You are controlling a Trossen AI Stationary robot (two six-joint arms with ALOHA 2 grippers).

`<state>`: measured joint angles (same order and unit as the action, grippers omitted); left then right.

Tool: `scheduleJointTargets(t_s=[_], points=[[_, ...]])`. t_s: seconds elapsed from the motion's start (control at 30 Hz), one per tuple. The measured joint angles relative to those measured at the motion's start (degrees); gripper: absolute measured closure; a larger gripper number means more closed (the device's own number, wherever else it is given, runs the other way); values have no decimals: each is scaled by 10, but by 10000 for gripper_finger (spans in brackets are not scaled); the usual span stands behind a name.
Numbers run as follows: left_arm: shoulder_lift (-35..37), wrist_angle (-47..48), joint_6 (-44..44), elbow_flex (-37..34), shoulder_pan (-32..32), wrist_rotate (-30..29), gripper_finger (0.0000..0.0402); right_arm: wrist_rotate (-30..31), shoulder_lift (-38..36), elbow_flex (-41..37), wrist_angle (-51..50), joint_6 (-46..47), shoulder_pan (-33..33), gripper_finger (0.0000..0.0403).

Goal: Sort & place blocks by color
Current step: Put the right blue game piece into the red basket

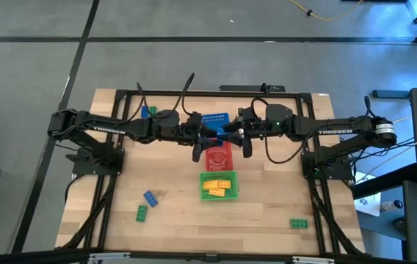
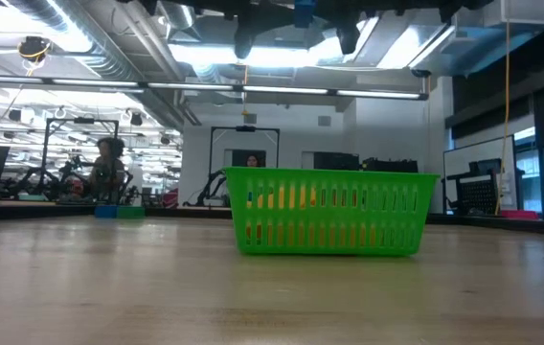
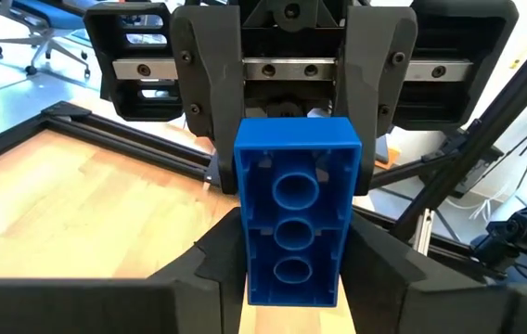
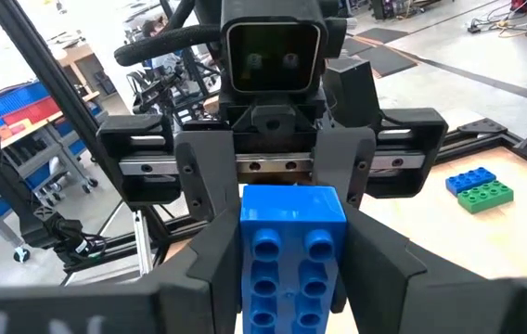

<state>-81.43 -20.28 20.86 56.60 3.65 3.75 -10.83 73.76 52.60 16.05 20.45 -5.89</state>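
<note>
Blue block (image 3: 293,223) seemingly between both tools

Both arms are matte black, built of chunky jointed segments, with white TROSSEN lettering along the forearm of the left arm (image 1: 106,130) and the right arm (image 1: 341,132). Black cables loop up off each wrist. Close up, each gripper shows a silver steel rail studded with small screws, broad black finger carriages, and a boxy black camera housing above.

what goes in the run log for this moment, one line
phase: handover above baskets | left gripper: on blue block | right gripper: on same block | yellow blocks: in green basket
</note>
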Motion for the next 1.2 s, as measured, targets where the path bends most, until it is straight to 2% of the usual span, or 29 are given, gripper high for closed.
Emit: scheduleJointTargets(t_s=[0.2,0.43,0.6,0.8,0.87,0.97,1.07,1.2], points=[[0,0,-2,0,1,0,271,0,0,0,0,0,0,259],[13,9,-2,0,9,37,220,0,0,1,2,3,0,259],[28,18,-4,0,23,45,214,2,0,1,-1,2,0,259],[50,48,-2,0,53,115,213,1,0,1,-28,4,0,259],[76,89,-2,1,67,130,213,2,0,6,-61,3,0,259],[121,140,-12,0,87,132,212,20,2,45,-164,-11,0,259],[170,159,-34,0,99,103,212,41,18,91,-243,-44,0,259],[218,154,-64,0,101,58,212,44,68,131,-285,-71,0,259]])
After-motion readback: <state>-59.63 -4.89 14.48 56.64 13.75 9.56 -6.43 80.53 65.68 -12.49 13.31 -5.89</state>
